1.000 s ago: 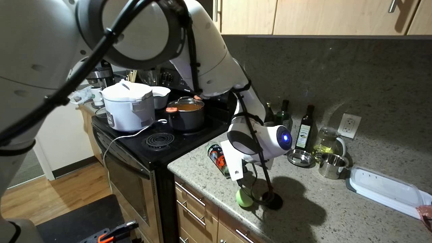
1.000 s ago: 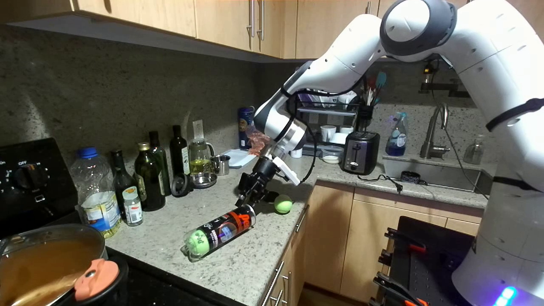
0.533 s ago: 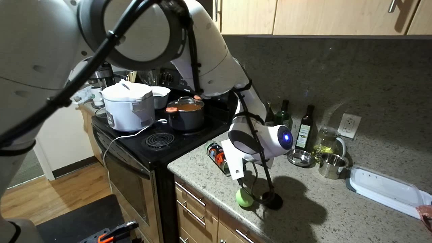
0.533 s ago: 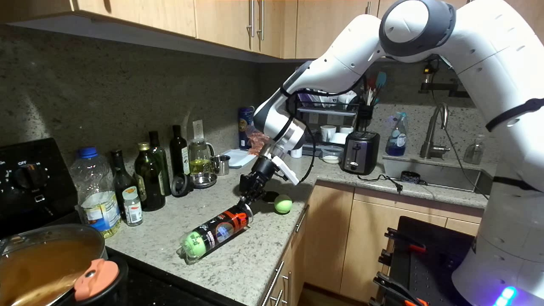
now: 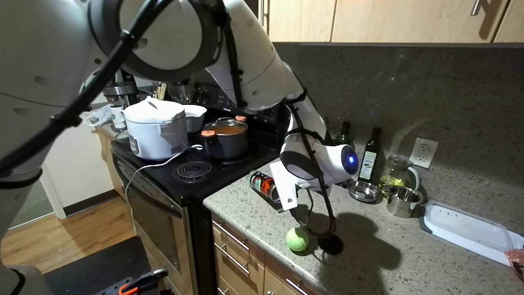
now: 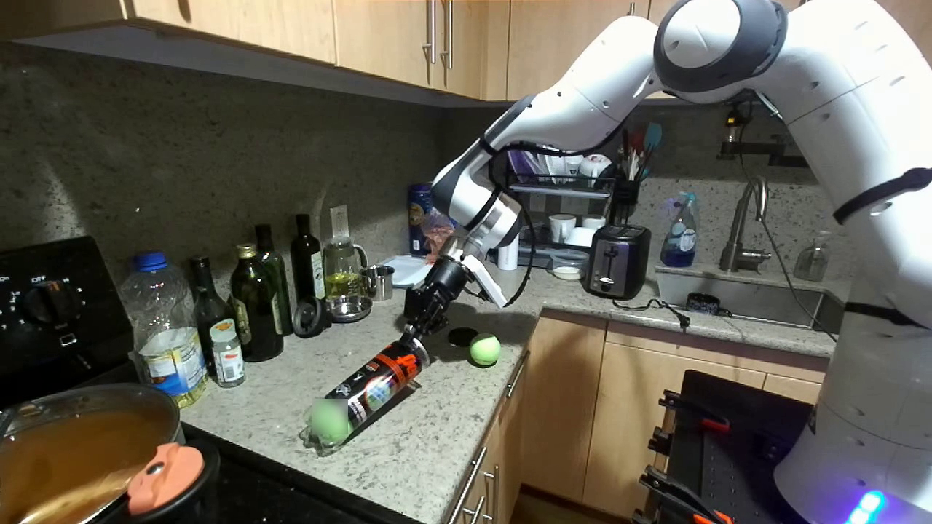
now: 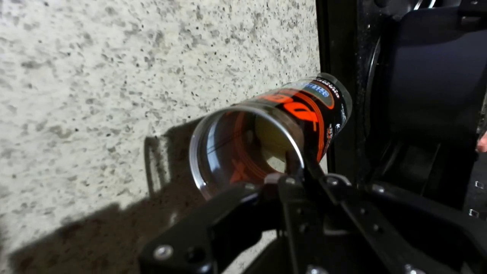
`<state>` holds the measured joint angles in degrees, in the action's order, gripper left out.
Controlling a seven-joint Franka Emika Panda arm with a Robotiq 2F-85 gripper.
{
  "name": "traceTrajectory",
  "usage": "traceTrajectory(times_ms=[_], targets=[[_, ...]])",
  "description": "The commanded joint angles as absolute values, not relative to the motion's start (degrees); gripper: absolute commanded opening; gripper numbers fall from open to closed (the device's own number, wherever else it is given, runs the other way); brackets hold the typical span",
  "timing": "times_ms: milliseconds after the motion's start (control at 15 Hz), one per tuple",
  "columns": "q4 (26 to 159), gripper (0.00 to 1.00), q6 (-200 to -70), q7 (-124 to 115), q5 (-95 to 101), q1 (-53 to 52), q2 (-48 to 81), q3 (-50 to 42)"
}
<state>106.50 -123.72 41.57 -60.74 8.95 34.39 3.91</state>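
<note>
I have the claw (image 7: 305, 177) pinched tight on the rim of the tennis-ball can (image 6: 376, 388), which tilts, open end raised off the counter (image 6: 451, 422). I judge this the lifting step; next calls for a steady hold on that thin wall.

The gripper (image 6: 411, 337) is squeezed tight on the rim of the clear can (image 6: 386, 380), its jaws closer together than a second ago. It is higher now, and the can's right end tips up with it, off the counter (image 6: 437, 429) (a wider dark shadow (image 6: 400, 397) shows under it). The can's left end sits a bit more to the left than before, and so does the green ball (image 6: 331, 421) inside it. In an exterior view, the black disk (image 6: 464, 336) right of the gripper, partly hidden before, now shows whole.
</note>
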Motion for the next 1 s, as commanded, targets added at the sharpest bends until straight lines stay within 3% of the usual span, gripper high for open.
traceTrajectory(times_ms=[0,933], targets=[[108.4,0.01,-120.8,41.8,-59.7,8.6,30.8,3.1],[108.5,0.01,-119.7,24.6,-42.4,4.2,20.6,1.6]])
